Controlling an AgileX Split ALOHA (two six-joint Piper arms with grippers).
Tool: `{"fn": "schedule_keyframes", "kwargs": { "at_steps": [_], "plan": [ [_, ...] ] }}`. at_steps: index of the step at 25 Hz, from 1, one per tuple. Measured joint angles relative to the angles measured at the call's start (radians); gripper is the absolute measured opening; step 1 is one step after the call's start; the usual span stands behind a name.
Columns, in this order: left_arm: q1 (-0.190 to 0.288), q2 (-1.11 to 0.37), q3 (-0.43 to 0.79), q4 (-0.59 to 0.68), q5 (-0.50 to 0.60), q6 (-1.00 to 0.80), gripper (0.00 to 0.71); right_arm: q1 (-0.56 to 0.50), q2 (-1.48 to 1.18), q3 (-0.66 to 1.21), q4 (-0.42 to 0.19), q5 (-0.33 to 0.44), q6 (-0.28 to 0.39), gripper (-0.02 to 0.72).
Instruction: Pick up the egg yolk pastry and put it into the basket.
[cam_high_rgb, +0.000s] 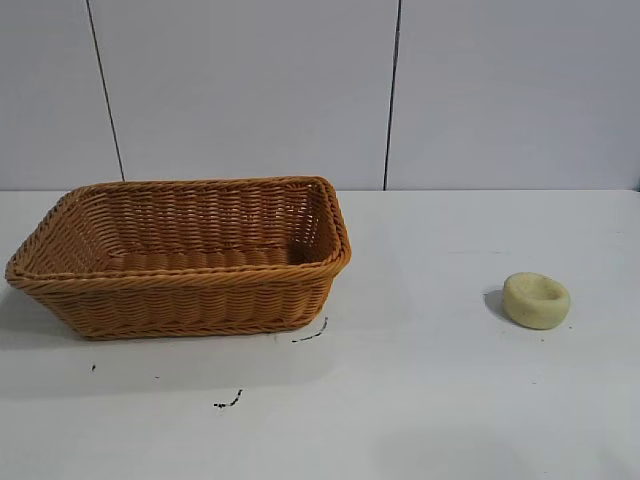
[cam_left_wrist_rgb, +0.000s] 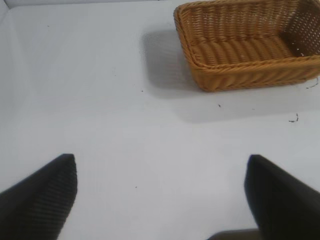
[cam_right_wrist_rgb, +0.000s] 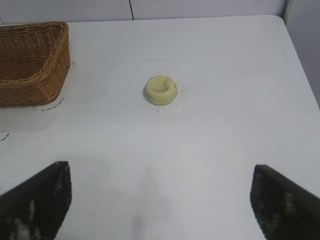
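The egg yolk pastry, a small pale yellow puck with a dimpled top, lies on the white table at the right; it also shows in the right wrist view. The orange-brown wicker basket stands at the left, with nothing in it, and shows in the left wrist view and at the edge of the right wrist view. Neither arm shows in the exterior view. My right gripper is open, above the table, well short of the pastry. My left gripper is open, apart from the basket.
The white table has a few small dark marks in front of the basket. A grey panelled wall stands behind. The table's far corner shows in the right wrist view.
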Motion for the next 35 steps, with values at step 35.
{"fn": "schedule_keyframes", "kwargs": {
  "at_steps": [35],
  "plan": [
    [0.0,0.0,0.0,0.0,0.0,0.0,0.693,0.0,1.35,-0.546,0.033,-0.007,-0.006,0.696]
  ]
}}
